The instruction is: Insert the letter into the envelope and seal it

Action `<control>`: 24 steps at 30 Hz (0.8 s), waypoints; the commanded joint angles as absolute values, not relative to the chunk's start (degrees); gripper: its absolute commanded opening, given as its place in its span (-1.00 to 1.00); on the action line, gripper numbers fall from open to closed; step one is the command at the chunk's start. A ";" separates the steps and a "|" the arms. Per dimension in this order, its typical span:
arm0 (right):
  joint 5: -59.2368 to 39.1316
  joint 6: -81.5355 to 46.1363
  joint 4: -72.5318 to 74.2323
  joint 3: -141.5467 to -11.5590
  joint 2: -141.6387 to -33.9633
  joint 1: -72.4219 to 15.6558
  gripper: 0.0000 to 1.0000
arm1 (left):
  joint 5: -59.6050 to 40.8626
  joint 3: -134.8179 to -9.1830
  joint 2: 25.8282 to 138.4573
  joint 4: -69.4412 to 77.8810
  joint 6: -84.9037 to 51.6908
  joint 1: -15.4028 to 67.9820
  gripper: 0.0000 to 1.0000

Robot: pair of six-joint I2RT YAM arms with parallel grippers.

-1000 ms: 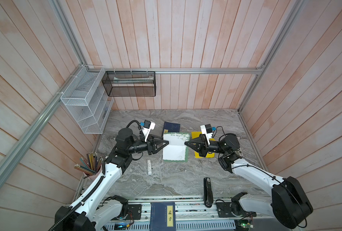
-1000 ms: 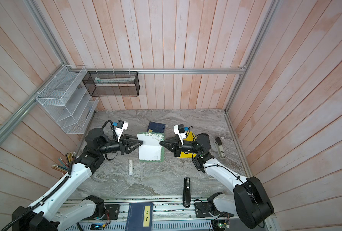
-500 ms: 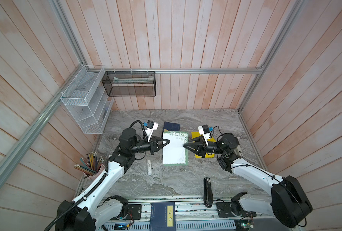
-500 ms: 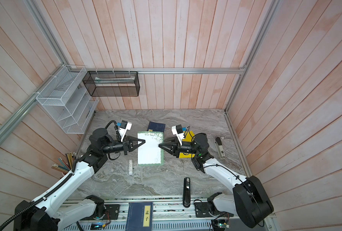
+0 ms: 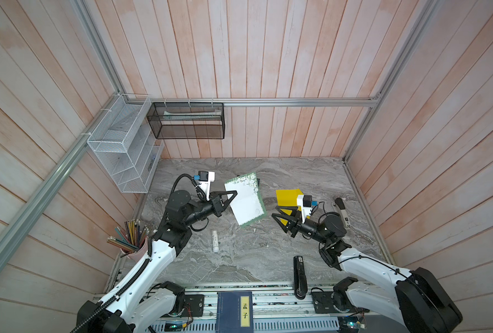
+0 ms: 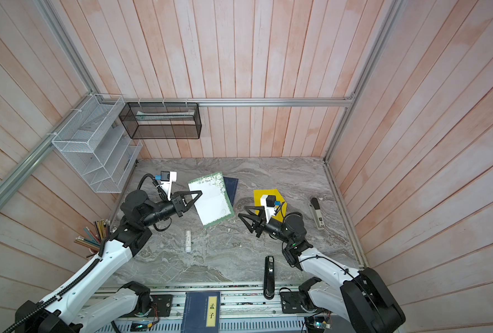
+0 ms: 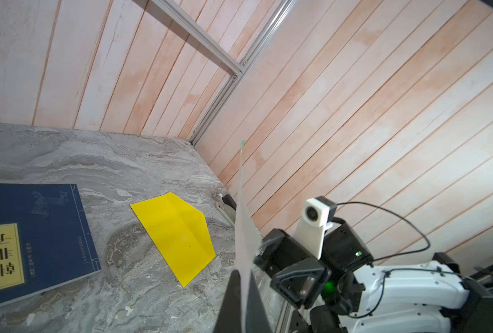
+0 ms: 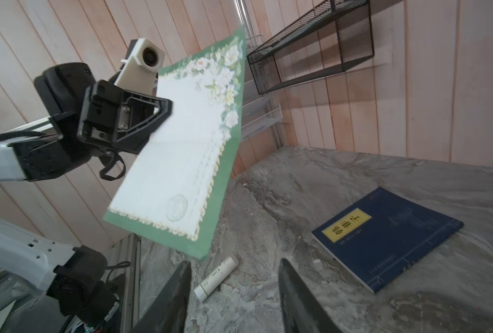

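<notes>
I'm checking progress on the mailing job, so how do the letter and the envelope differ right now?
The letter is white with a green floral border; the envelope is plain bright yellow. The letter is held off the table, tilted, pinched at one edge by the shut left gripper; the envelope lies flat on the marble table, untouched, with the open right gripper empty near it. Both are thin paper, and the letter is not yet inside.

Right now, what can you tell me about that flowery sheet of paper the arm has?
The letter is a thin white paper sheet with a green border, white flowers crowding one corner and a faint round stamp near another. The left claw pinches one long edge, holding it tilted in the air above the table. Nothing else touches it; the right claw stands open, apart.
</notes>
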State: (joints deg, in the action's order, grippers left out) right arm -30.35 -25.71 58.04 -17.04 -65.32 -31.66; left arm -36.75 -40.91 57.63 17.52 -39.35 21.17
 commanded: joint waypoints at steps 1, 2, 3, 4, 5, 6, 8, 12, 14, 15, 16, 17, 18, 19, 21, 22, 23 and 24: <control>-21.22 -27.55 67.00 -16.02 -69.16 -34.93 -0.09 | -35.01 -37.69 57.89 29.78 -48.37 21.18 -1.00; -20.56 -28.17 69.14 -15.99 -71.02 -36.13 -0.12 | -35.27 -36.72 58.37 32.87 -50.27 21.26 -1.00; -20.20 -28.82 71.13 -16.12 -72.75 -37.16 -0.15 | -35.69 -35.95 58.81 35.51 -51.70 21.28 -1.00; -19.44 -29.89 73.52 -16.25 -74.67 -38.15 -0.18 | -36.02 -34.93 59.37 38.46 -53.37 21.42 -1.00; -18.85 -30.97 76.17 -16.54 -76.63 -39.30 -0.21 | -36.36 -34.11 60.00 41.39 -54.72 21.36 -1.00; -18.41 -31.71 78.33 -16.77 -78.10 -40.22 -0.21 | -36.65 -33.66 60.51 43.20 -55.68 21.44 -1.00; -16.95 -32.75 81.84 -17.86 -80.69 -42.12 -0.21 | -36.83 -32.82 61.38 45.71 -56.59 21.78 -1.00; -15.91 -35.19 87.71 -19.37 -83.54 -43.40 -0.21 | -37.05 -31.97 62.14 47.31 -57.11 21.90 -1.00; -16.06 -36.84 90.18 -19.96 -84.21 -43.55 -0.21 | -36.94 -31.48 62.31 47.64 -56.95 22.06 -1.00; -16.23 -37.53 91.02 -20.15 -84.46 -43.63 -0.21 | -36.83 -31.27 62.48 47.84 -56.89 22.02 -1.00; -16.42 -37.98 91.84 -20.51 -84.70 -43.90 -0.21 | -36.89 -31.02 62.80 48.19 -57.03 22.14 -1.00; -16.48 -38.22 92.17 -20.73 -84.81 -44.17 -0.20 | -36.99 -30.86 63.13 48.69 -57.10 22.19 -1.00; -16.73 -38.23 92.21 -21.27 -85.05 -44.65 -0.18 | -37.14 -30.70 63.59 49.23 -57.29 22.32 -1.00; -17.01 -38.23 92.03 -21.87 -85.30 -45.07 -0.17 | -37.19 -30.47 64.03 49.73 -57.46 22.48 -1.00; -16.97 -38.31 92.45 -22.49 -85.89 -45.59 -0.15 | -37.34 -30.32 64.80 50.51 -57.65 22.56 -1.00; -16.88 -38.61 93.30 -22.58 -86.18 -45.70 -0.15 | -37.35 -30.32 65.12 50.84 -57.74 22.58 -1.00; -16.73 -39.04 94.05 -22.46 -86.37 -45.70 -0.14 | -37.38 -30.40 65.36 50.90 -57.68 22.66 -1.00; -16.39 -39.36 94.76 -22.42 -86.50 -45.70 -0.14 | -37.39 -30.32 65.56 50.89 -57.51 22.72 -1.00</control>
State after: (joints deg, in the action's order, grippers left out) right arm -17.32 -37.65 90.50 -21.65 -85.52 -45.34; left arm -36.23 -30.98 65.10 47.64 -57.25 22.33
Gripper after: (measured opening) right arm 0.430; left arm 0.053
